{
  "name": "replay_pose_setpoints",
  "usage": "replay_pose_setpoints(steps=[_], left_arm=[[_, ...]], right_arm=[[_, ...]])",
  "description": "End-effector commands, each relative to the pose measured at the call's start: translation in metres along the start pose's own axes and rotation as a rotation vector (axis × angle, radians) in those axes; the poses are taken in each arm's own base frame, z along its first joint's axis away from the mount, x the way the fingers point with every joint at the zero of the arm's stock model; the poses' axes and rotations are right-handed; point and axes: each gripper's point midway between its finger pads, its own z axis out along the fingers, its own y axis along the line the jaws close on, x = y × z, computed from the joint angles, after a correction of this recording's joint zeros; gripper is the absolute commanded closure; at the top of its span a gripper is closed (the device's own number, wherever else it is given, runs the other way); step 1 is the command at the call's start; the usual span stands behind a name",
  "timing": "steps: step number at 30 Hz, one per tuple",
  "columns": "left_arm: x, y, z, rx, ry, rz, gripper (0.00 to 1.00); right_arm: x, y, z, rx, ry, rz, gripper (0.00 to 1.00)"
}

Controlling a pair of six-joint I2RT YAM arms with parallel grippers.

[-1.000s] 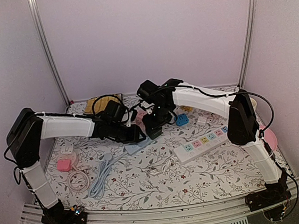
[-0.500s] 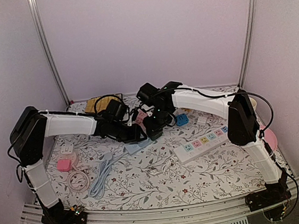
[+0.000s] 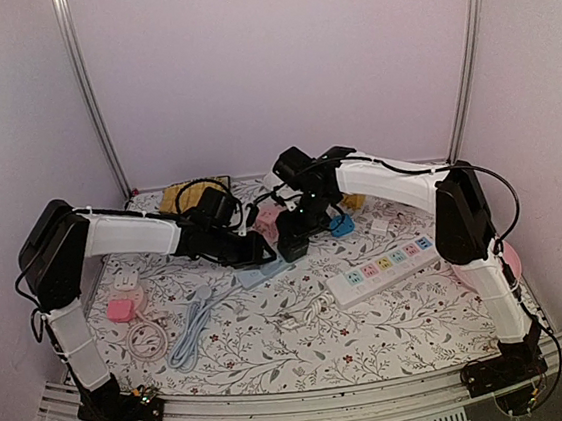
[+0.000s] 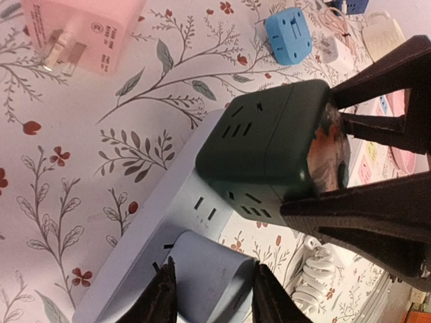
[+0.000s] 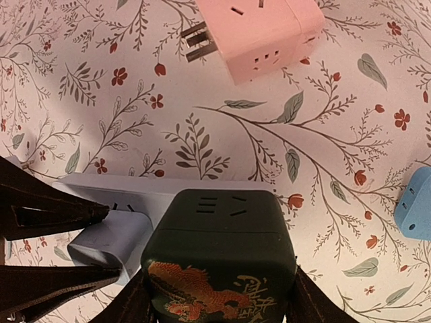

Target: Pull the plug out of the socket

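Top external view, left to right: the left gripper (image 4: pixel 214 288) pinches a pale blue-grey rounded plug (image 4: pixel 209 259) that sits at one end of a pale blue plastic socket strip (image 4: pixel 151 229) lying mid-table. That strip carries two things: this plug and, just beside it, a dark green cube adapter with a gold dragon print (image 5: pixel 219 229). The adapter stands on the strip's face, and whether its pins are seated is hidden. The right gripper (image 5: pixel 219 306) clamps the green cube from both sides. On the floral cloth (image 3: pixel 374 331) lie one pink cube adapter (image 5: pixel 259 30), pins showing, and one blue cube adapter (image 4: pixel 289 35). One white socket strip with coloured outlets (image 3: pixel 383 268) lies farther right.
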Motion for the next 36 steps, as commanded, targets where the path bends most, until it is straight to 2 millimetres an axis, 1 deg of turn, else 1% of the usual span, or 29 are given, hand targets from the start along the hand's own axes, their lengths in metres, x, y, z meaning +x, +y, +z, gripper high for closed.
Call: replay_pose_setpoints(steps=[1, 4, 7, 9, 13, 16, 19, 21, 26, 31, 36], left_arm=[[0.062, 0.075, 0.013, -0.236, 0.191, -0.079, 0.62], [0.063, 0.076, 0.014, -0.234, 0.195, -0.078, 0.62], [0.062, 0.076, 0.014, -0.232, 0.197, -0.074, 0.62], [0.062, 0.076, 0.014, -0.231, 0.198, -0.071, 0.62], [0.059, 0.076, 0.014, -0.228, 0.197, -0.067, 0.62], [0.057, 0.074, 0.013, -0.221, 0.194, -0.063, 0.62], [0.056, 0.073, 0.014, -0.215, 0.194, -0.057, 0.62], [0.050, 0.068, 0.012, -0.200, 0.179, -0.044, 0.61], [0.021, 0.046, 0.000, -0.153, 0.110, 0.011, 0.58], [-0.012, 0.019, -0.017, -0.103, 0.031, 0.076, 0.49], [-0.033, -0.006, -0.033, -0.072, -0.027, 0.157, 0.41]], right_arm=[[-0.029, 0.044, -0.064, -0.109, -0.145, -0.023, 0.69], [-0.025, 0.059, -0.063, -0.068, -0.151, -0.075, 0.69], [-0.020, 0.063, -0.062, -0.012, -0.144, -0.115, 0.69], [-0.018, 0.061, -0.062, 0.009, -0.141, -0.122, 0.69], [-0.019, 0.049, -0.064, 0.066, -0.146, -0.132, 0.68], [-0.021, 0.033, -0.064, 0.063, -0.131, -0.102, 0.68], [-0.026, 0.008, -0.067, 0.041, -0.134, -0.026, 0.69], [-0.027, -0.005, -0.066, 0.016, -0.141, 0.010, 0.69], [-0.043, -0.029, -0.057, -0.070, -0.171, 0.106, 0.69], [-0.068, -0.051, -0.051, -0.090, -0.236, 0.172, 0.68], [-0.076, -0.076, -0.025, -0.065, -0.248, 0.224, 0.67]])
